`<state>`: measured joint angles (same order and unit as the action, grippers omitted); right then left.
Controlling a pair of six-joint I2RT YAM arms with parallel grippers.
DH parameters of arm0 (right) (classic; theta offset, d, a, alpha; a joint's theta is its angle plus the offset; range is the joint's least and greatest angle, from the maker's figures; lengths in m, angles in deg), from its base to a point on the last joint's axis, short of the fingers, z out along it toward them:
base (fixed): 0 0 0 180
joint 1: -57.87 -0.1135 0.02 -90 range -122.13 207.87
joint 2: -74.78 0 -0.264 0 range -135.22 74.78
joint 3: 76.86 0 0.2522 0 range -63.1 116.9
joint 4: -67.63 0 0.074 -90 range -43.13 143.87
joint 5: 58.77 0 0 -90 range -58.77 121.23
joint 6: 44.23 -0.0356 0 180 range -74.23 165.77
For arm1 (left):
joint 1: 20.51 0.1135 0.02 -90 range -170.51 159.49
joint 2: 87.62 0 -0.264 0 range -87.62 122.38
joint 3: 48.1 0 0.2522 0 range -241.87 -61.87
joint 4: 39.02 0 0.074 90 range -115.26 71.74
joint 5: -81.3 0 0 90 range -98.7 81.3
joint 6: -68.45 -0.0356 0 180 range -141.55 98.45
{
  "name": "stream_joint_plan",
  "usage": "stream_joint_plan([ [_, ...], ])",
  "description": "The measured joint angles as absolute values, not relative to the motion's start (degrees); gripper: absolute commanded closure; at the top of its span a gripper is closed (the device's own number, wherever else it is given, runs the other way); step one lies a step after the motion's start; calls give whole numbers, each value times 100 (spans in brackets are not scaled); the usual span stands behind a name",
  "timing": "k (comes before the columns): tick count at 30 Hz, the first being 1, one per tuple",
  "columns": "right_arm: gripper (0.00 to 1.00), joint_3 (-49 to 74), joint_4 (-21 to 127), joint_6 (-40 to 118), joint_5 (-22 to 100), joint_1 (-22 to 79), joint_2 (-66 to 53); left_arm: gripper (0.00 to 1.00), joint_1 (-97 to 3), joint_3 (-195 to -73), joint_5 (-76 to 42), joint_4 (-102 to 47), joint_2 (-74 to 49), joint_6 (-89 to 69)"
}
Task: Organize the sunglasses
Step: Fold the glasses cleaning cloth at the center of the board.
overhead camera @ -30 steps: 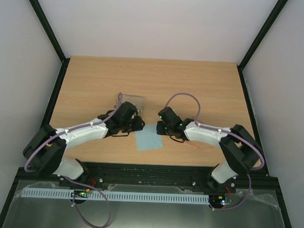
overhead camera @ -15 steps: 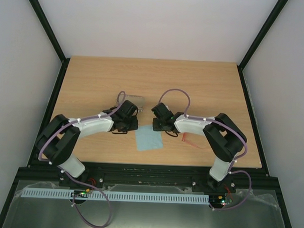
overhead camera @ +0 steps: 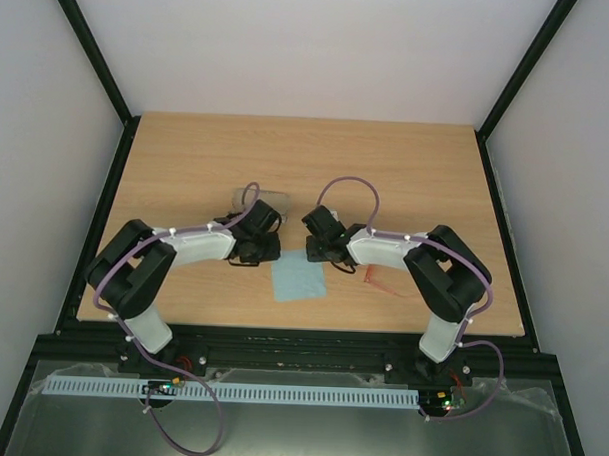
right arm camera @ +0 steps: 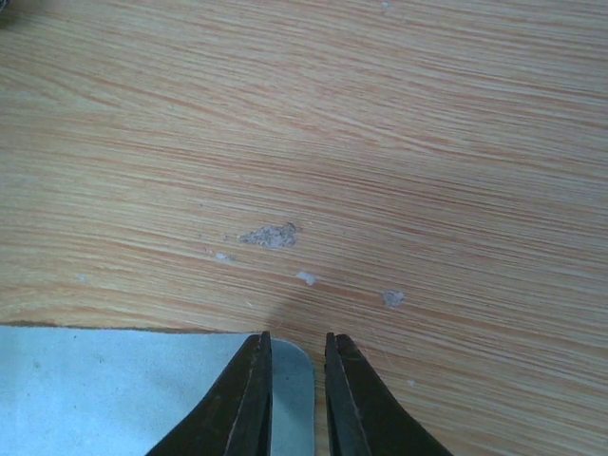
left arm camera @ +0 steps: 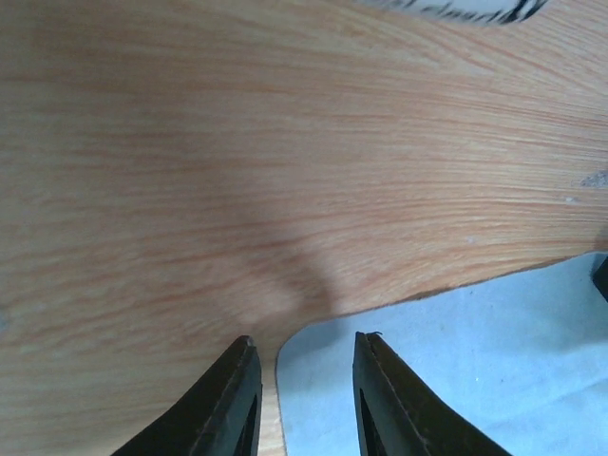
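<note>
In the overhead view the grey case lay left of centre, half hidden behind the left gripper. That gripper was down low at the upper left corner of the blue cloth. Its jaws stood apart with the cloth's corner lying flat between them, so it was loose and held nothing.

Right of centre, the right gripper sat just as low over the cloth's upper right corner. Its jaws were only narrowly apart, and the rounded corner in the gap still looked flat, so it had clamped nothing either. The sunglasses lay further right, on the bare table beside the right forearm. They were apart from the cloth and well apart from the case, with neither gripper on them.

The step in hand looked to be picking up the cloth by its two far corners, perhaps to fold or move it before the glasses were dealt with. The next move would call for both pairs of jaws to pinch the thin fabric against the wood and then lift evenly. A flat cloth gives little to bite on and could slip out of one side.
</note>
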<state>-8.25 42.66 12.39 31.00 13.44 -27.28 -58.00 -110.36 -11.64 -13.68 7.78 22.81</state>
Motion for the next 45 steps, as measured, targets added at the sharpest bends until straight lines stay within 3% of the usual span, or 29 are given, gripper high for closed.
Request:
stream_joint_plan([
  [6,98,-820,4328,1258,3133,1355,-2754,84,-5892,-11143,-1081,-1467,933,2187],
  [11,99,-820,4365,1263,3181,1355,-2759,89,-5922,-11092,-1077,-1524,931,2159],
  [14,99,-820,4371,1260,3190,1355,-2759,98,-5922,-11077,-1066,-1545,926,2155],
  [21,98,-864,4476,1260,3236,1355,-2730,98,-5922,-11064,-1064,-1572,924,2104],
  [25,64,-864,4487,1221,3240,1355,-2678,98,-5922,-11064,-1066,-1572,924,2076],
  [28,62,-842,4428,1273,3164,1355,-2671,98,-5922,-11064,-1068,-1574,924,2063],
  [31,66,-840,4339,1304,3135,1355,-2671,98,-5922,-11064,-1079,-1576,924,2061],
  [35,83,-840,4297,1352,3170,1355,-2671,98,-5922,-11064,-1083,-1578,924,2061],
  [41,97,-807,4297,1385,3240,1355,-2739,98,-5922,-11064,-1121,-1589,924,2061],
  [45,99,-775,4306,1376,3275,1353,-2767,98,-5922,-11062,-1125,-1591,924,2054],
])
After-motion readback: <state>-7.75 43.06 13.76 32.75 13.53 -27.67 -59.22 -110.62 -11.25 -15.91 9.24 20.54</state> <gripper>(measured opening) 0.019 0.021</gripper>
